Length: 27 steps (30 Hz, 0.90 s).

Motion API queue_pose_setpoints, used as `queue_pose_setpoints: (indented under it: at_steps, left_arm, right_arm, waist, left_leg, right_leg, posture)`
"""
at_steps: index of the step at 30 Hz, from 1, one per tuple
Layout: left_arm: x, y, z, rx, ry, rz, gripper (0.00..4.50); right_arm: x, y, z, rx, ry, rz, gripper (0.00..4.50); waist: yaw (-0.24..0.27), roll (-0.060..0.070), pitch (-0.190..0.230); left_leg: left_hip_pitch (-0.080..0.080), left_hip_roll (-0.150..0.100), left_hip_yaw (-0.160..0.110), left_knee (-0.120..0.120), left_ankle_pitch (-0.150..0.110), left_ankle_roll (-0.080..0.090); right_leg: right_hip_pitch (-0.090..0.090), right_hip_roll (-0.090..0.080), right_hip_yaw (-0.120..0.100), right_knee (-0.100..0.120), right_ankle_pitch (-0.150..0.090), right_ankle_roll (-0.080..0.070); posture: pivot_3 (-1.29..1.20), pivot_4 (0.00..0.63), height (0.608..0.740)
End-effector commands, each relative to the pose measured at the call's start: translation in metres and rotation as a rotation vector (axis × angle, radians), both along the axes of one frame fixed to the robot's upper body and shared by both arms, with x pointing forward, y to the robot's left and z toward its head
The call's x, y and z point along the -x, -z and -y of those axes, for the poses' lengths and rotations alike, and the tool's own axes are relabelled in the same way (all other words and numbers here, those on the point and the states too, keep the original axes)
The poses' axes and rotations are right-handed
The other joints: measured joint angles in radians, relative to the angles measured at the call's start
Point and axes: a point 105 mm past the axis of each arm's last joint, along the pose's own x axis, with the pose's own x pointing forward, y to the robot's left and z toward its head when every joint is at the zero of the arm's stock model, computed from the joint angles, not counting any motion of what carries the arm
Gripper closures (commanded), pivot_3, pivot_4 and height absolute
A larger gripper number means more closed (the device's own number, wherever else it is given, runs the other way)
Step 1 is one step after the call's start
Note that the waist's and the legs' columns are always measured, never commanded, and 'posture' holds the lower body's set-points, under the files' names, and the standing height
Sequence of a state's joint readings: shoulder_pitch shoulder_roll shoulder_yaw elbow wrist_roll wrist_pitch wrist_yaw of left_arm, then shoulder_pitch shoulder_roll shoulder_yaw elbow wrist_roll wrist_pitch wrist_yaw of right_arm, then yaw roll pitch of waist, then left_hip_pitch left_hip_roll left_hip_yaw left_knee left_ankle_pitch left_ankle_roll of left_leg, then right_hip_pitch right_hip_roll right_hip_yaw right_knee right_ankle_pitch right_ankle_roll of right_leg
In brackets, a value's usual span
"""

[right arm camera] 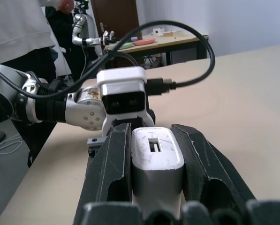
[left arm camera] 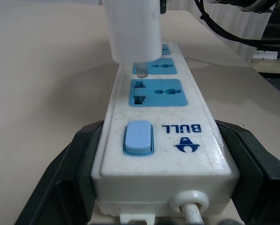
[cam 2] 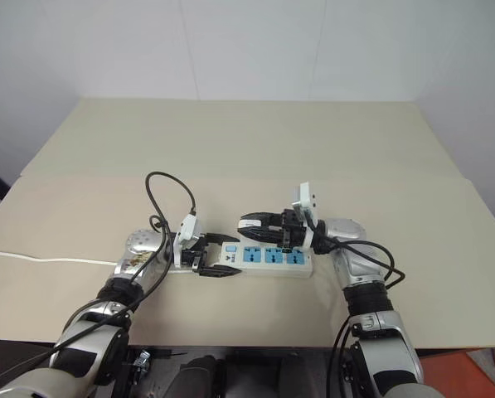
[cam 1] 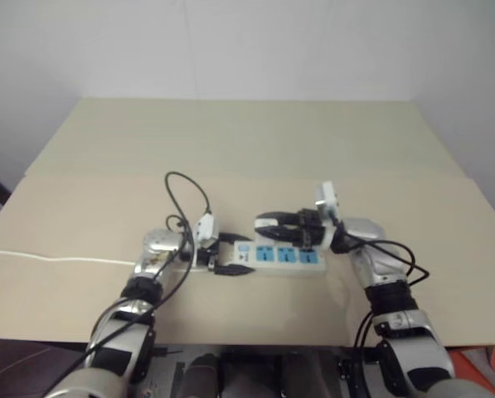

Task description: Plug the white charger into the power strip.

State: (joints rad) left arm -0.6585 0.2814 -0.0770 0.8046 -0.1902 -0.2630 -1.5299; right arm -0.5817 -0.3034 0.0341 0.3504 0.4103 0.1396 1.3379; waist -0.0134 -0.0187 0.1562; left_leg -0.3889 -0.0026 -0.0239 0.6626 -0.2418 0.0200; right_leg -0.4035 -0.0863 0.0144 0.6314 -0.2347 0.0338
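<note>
- The left gripper (cam 1: pixel 230 255) is nearest the camera, low on the desk (cam 1: pixel 247 149). Its black fingers (left arm camera: pixel 60 173) are clenched on the cord end of the power strip (cam 1: pixel 284 256), one finger on each long side.
- In the left wrist view, the strip end shows a blue rocker switch (left arm camera: pixel 138 138), the printed brand mark and the thin white cord (left arm camera: pixel 192 213) leaving the end wall.
- The power strip lies flat on the desk, lengthwise between the two grippers. Its blue socket faces (left arm camera: pixel 157 92) point upward.
- The right gripper (cam 1: pixel 274 220) reaches in from the opposite end and hangs above the strip. Its fingers (right arm camera: pixel 109 173) are clamped on the white charger (right arm camera: pixel 156 154), one finger against each side.
- The white charger (left arm camera: pixel 132 30) stands upright directly over the second socket from the switch. One metal prong (left arm camera: pixel 142 70) shows below its body, at the slot of that socket face. Whether the prong is inside the slot cannot be determined.
- A second stretch of white cord (cam 1: pixel 56 259) runs along the desk toward the robot's left edge.
- A person in a white top (right arm camera: pixel 18 23) stands behind the desk in the right wrist view.
</note>
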Motion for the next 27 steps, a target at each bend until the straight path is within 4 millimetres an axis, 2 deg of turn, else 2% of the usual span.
queue_pose_setpoints:
  at_steps: [1, 9, 17, 27]
  left_arm:
    - [-0.005, -0.012, 0.002, 0.023, 0.003, 0.055, 1.22]
    - [-0.005, -0.011, 0.002, 0.024, 0.004, 0.053, 1.22]
    - [-0.005, -0.012, 0.004, 0.033, 0.006, 0.052, 1.22]
    - [-0.006, -0.012, 0.002, 0.030, 0.001, 0.054, 1.22]
  right_arm:
    - [-0.002, -0.006, -0.001, 0.002, -0.005, 0.038, 3.38]
    - [-0.005, 0.006, -0.001, 0.015, 0.012, 0.010, 3.38]
    - [-0.008, 0.007, -0.004, 0.008, 0.012, 0.005, 3.38]
    - [0.000, 0.015, -0.001, 0.027, -0.025, -0.025, 3.38]
  waist:
    - [0.000, 0.000, 0.000]
    - [-0.001, 0.000, 0.000]
    - [0.000, 0.000, 0.000]
    - [0.000, 0.000, 0.000]
  left_leg:
    - [0.000, 0.000, 0.000, 0.000, 0.000, 0.000]
    - [0.000, 0.000, 0.000, 0.000, 0.000, 0.000]
    - [0.001, 0.000, 0.000, 0.000, 0.000, 0.000]
    - [0.001, 0.000, 0.000, 0.000, 0.000, 0.000]
  right_leg:
    - [0.000, 0.000, 0.000, 0.000, 0.000, 0.000]
    - [0.000, 0.000, 0.000, 0.000, 0.000, 0.000]
    - [0.000, 0.000, 0.000, 0.000, 0.000, 0.000]
    - [0.001, 0.000, 0.000, 0.000, 0.000, 0.000]
  posture:
    - [0.00, 0.150, 0.740]
    - [0.00, 0.150, 0.740]
    - [0.00, 0.150, 0.740]
    - [0.00, 0.150, 0.740]
